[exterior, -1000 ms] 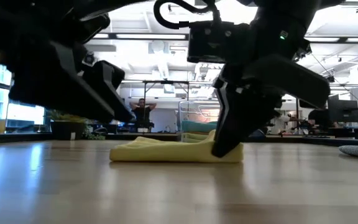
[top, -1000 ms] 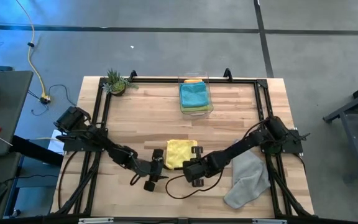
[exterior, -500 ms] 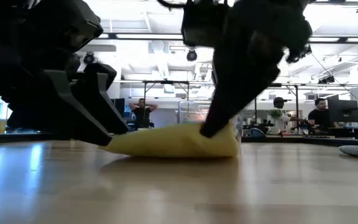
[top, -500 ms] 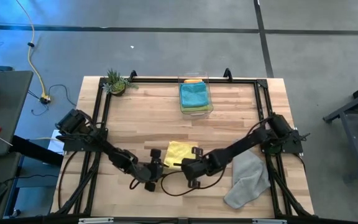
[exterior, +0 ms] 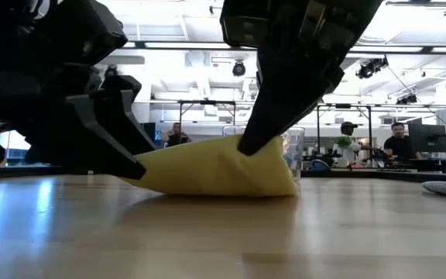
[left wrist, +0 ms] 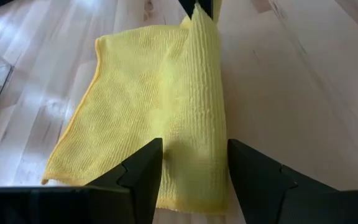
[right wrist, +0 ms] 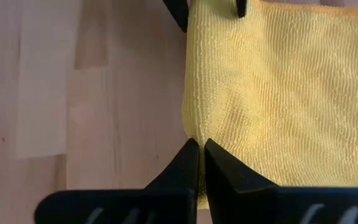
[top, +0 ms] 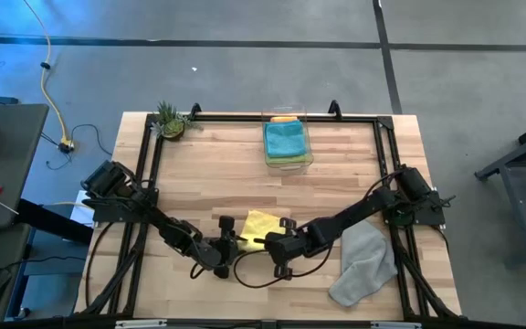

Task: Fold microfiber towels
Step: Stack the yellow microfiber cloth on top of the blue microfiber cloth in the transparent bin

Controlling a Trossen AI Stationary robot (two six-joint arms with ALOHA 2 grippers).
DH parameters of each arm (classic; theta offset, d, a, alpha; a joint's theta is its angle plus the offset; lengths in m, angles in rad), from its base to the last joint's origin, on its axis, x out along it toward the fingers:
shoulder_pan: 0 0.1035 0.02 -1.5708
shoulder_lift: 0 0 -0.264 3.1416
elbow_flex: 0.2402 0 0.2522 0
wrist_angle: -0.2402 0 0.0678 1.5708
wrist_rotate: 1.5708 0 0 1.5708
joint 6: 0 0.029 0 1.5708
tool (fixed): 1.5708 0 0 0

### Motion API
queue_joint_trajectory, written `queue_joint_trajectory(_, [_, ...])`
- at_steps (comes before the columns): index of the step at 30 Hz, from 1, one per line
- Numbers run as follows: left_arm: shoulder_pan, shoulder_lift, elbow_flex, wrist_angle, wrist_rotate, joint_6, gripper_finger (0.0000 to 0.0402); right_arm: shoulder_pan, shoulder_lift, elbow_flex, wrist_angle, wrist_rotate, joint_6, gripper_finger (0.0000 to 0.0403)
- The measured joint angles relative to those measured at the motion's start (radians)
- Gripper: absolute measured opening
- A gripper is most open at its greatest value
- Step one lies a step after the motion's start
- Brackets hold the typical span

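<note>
At the near middle of the worktop lies the yellow towel, its near edge lifted. The right pincer pinches that edge tight; the left pincer straddles it, fingers spread, gripping nothing. Carrying the edge level toward the far side should fold it squarely.

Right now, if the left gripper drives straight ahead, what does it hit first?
The yellow towel: the left gripper, open, has the raised fold between its fingers. Beyond it is probably the right gripper, pinching the towel's far end.
</note>
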Motion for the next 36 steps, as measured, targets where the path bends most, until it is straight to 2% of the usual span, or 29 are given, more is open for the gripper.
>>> queue_joint_trajectory(8, [-0.026, 0.0, 0.0, -0.078, -0.042, -0.004, 0.0169, 0.0, 0.0, 0.0, 0.013, -0.019, 0.002, 0.0])
queue_joint_trajectory(11, [-0.025, 0.0, 0.0, -0.078, -0.049, -0.008, 0.0154, 0.0, 0.0, 0.0, 0.024, -0.027, 0.002, 0.0])
queue_joint_trajectory(22, [-0.029, 0.0, 0.0, -0.061, -0.056, 0.018, 0.0012, 0.003, 0.0, 0.0, 0.002, -0.029, -0.005, 0.001])
queue_joint_trajectory(26, [-0.018, 0.0, 0.031, -0.061, 0.008, -0.062, 0.0007, 0.014, -0.013, 0.006, -0.082, -0.026, -0.001, 0.0062])
queue_joint_trajectory(29, [-0.001, 0.0, 0.077, -0.071, 0.068, -0.126, 0.0004, 0.026, -0.021, 0.048, -0.189, -0.009, 0.01, 0.012])
queue_joint_trajectory(32, [0.017, 0.0, 0.118, -0.094, 0.095, -0.179, 0.0003, 0.043, -0.024, 0.115, -0.285, 0.054, -0.002, 0.0182])
queue_joint_trajectory(36, [0.046, 0.0, 0.157, -0.113, 0.125, -0.222, 0.0002, 0.056, -0.024, 0.177, -0.296, 0.089, -0.061, 0.0248])
